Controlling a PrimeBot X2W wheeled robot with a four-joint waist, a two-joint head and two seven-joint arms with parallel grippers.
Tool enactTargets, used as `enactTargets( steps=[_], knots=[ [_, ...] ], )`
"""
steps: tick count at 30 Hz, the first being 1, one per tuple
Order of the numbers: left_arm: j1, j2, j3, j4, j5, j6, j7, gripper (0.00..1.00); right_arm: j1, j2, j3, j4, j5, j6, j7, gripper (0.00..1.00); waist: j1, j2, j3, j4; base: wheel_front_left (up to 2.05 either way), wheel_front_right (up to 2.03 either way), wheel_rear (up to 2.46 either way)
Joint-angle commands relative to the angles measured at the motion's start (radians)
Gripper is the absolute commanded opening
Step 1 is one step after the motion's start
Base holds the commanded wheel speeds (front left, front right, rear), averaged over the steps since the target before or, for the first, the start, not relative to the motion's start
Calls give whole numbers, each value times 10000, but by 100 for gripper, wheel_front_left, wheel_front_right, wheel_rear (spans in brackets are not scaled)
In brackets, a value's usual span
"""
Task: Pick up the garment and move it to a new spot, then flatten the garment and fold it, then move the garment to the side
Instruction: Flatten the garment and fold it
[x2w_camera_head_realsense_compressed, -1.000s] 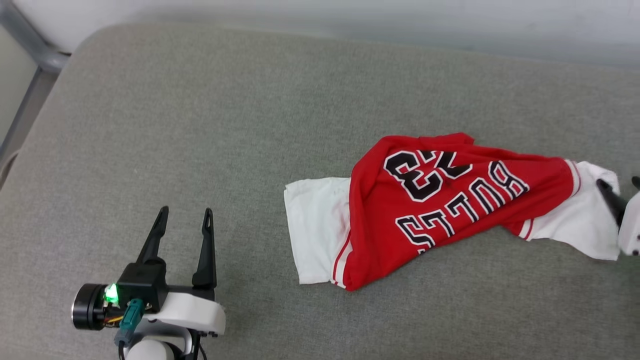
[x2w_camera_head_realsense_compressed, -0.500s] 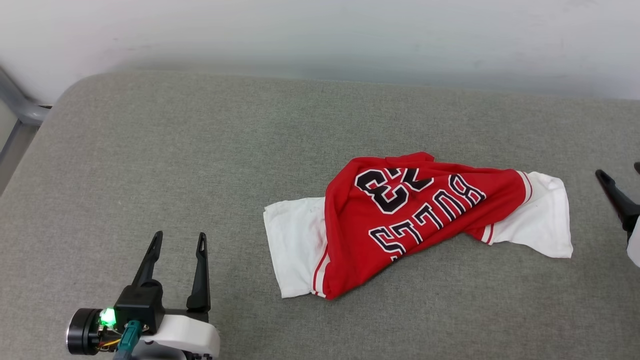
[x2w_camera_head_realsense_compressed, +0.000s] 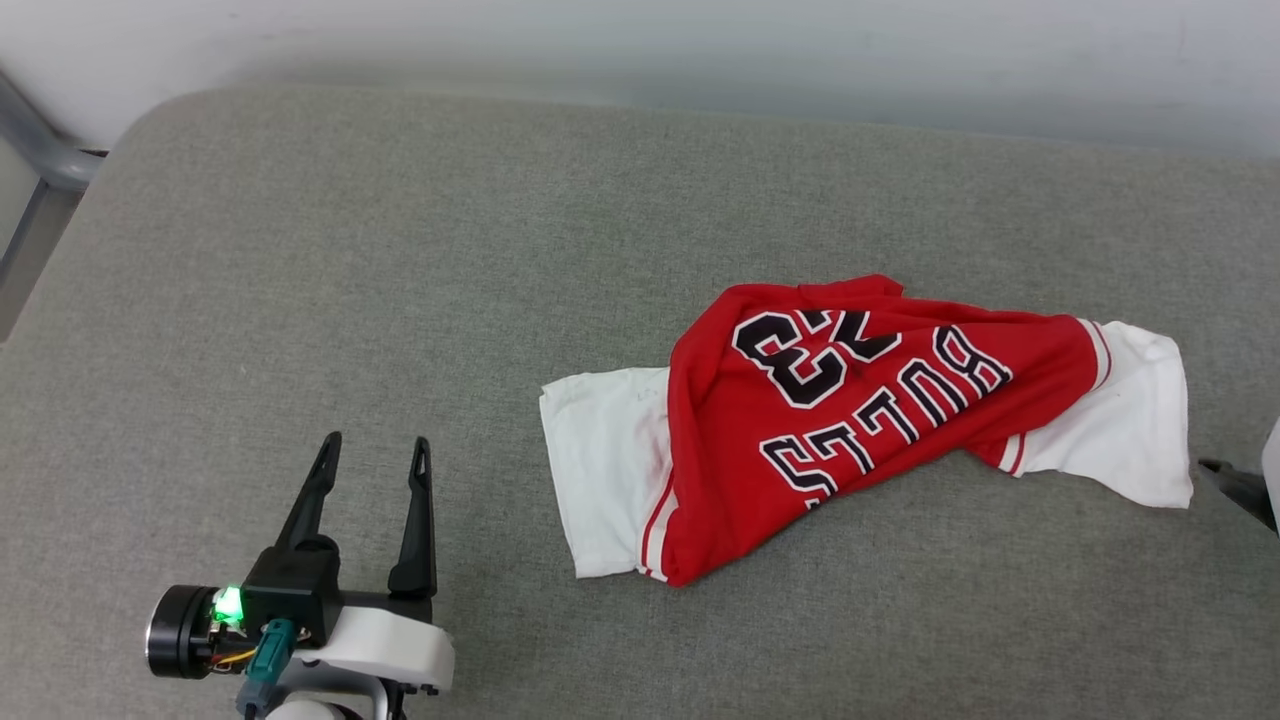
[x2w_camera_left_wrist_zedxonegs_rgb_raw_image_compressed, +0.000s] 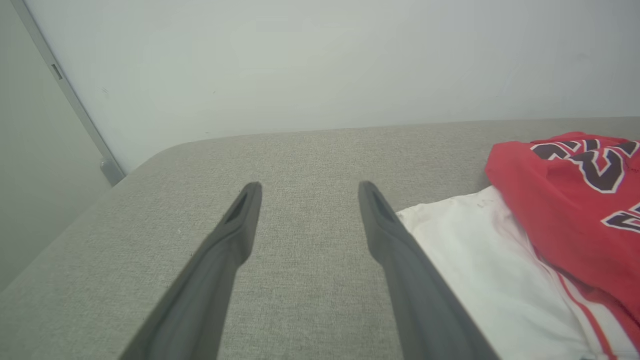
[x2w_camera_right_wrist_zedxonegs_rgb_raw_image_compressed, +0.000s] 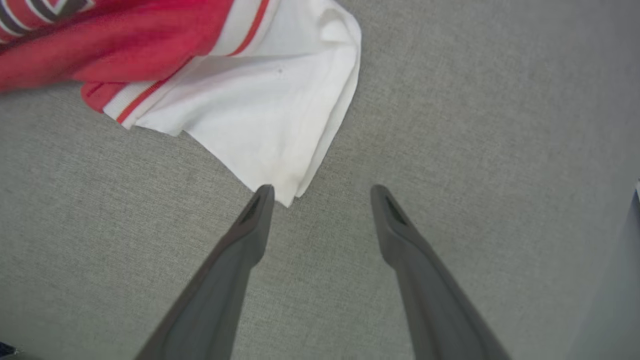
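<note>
Grey woven padded surface (x2w_camera_head_realsense_compressed: 400, 250) with a rumpled red short-sleeved jersey shirt (x2w_camera_head_realsense_compressed: 860, 420) lying right of centre.
Nearest me, my left gripper (x2w_camera_head_realsense_compressed: 376, 440) hangs over bare fabric, fingers spread and empty; my right gripper (x2w_camera_right_wrist_zedxonegs_rgb_raw_image_compressed: 323, 189) is likewise spread, gripping nothing, one fingertip just beside a white sleeve's corner. Beyond, white sleeves stick out at both ends, edged in red-and-white striped trim; black, white-outlined "23" and "BULLS" face up, upside down to me.

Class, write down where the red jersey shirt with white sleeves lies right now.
In the head view, the red jersey shirt with white sleeves lies crumpled right of centre on the grey fabric cushion.
</note>
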Motion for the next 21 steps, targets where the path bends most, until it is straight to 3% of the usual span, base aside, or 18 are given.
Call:
enactTargets(
  steps=[1,10,18,19,20,21],
  knots=[
    [-172,-20,-43,-45,-51,-32,-26,100,-154,13,-21,177,-42,-14,323,100,0,0,253,160,0,0,0],
    [-670,-59,-72,-62,-176,-75,-26,100,-392,543,-59,1424,-455,-14,553,100,0,0,1081,538,0,0,0],
    [-799,-86,-16,-21,-142,-44,-26,100,9,913,895,2067,-218,-6,256,100,0,0,1295,553,0,0,0],
    [-802,-85,-7,3,-136,-44,-26,100,41,922,990,2035,-144,7,160,93,0,0,1275,528,0,0,0],
    [-802,-87,2,19,-132,-41,-26,100,27,945,1033,1989,-40,7,21,22,0,0,1237,490,0,0,0],
    [-797,-89,12,40,-127,-44,-26,100,3,968,1057,1941,56,12,-125,0,0,0,1190,451,0,0,0]
  ],
)
